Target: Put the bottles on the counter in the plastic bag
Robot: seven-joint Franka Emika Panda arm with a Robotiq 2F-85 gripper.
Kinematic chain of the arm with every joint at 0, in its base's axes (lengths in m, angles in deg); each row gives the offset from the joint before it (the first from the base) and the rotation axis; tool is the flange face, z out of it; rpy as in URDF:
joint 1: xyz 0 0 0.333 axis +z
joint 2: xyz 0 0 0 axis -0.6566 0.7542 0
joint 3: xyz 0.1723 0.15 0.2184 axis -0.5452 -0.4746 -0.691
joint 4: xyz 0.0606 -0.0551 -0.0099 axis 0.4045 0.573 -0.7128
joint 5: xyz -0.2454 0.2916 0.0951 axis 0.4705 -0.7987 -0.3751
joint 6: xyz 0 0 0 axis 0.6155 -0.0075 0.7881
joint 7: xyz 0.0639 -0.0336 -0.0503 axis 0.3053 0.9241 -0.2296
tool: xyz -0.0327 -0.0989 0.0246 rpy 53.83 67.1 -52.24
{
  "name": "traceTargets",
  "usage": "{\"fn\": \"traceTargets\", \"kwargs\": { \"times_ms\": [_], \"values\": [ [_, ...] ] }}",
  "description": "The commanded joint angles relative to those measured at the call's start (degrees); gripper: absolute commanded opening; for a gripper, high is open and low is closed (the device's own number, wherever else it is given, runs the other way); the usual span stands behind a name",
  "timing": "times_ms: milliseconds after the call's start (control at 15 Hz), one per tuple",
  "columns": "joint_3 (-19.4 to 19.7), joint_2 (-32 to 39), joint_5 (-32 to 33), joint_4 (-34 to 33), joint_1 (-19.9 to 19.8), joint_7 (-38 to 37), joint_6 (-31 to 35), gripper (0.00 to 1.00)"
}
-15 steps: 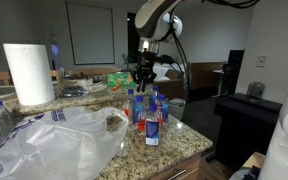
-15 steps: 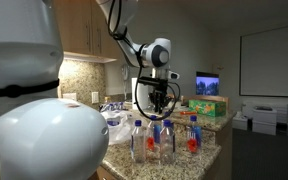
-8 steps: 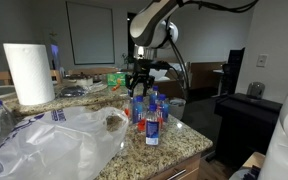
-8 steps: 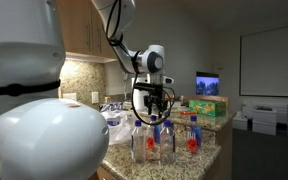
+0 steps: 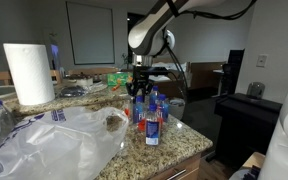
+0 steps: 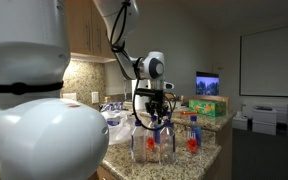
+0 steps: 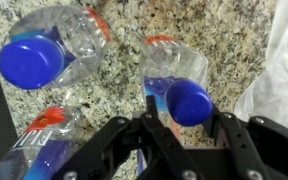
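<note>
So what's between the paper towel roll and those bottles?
Mostly the clear plastic bag, spread over the counter from the paper towel roll almost to the bottles, in an exterior view.

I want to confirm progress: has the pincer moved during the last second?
Yes. In an exterior view the pincer has come lower, closer to the caps of the standing bottles.

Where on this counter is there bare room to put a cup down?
Bare granite shows at the counter's corner, between the bottles and the edge. Elsewhere it is crowded: the plastic bag covers the middle, the paper towel roll stands behind it, and the gripper hangs over the bottles.
</note>
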Motion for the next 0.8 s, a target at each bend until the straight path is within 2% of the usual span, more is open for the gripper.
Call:
{"fn": "traceTargets", "kwargs": {
  "times_ms": [0,133,333,400,533,733],
  "values": [
    [-0.45,0.01,-0.31,-0.62,-0.07,-0.09,-0.7,0.16],
    [-0.65,-0.65,0.15,-0.63,0.0,-0.6,-0.92,0.02],
    [-0.82,-1.23,0.94,-0.19,-0.14,-1.78,-0.69,0.0],
    [-0.83,-1.34,0.9,-0.06,-0.15,-1.81,-0.46,0.26],
    [-1.14,-2.37,1.65,0.85,0.03,-2.63,0.87,0.29],
    [-1.83,-4.22,3.2,2.38,0.17,-4.88,2.41,0.48]
  ]
}}
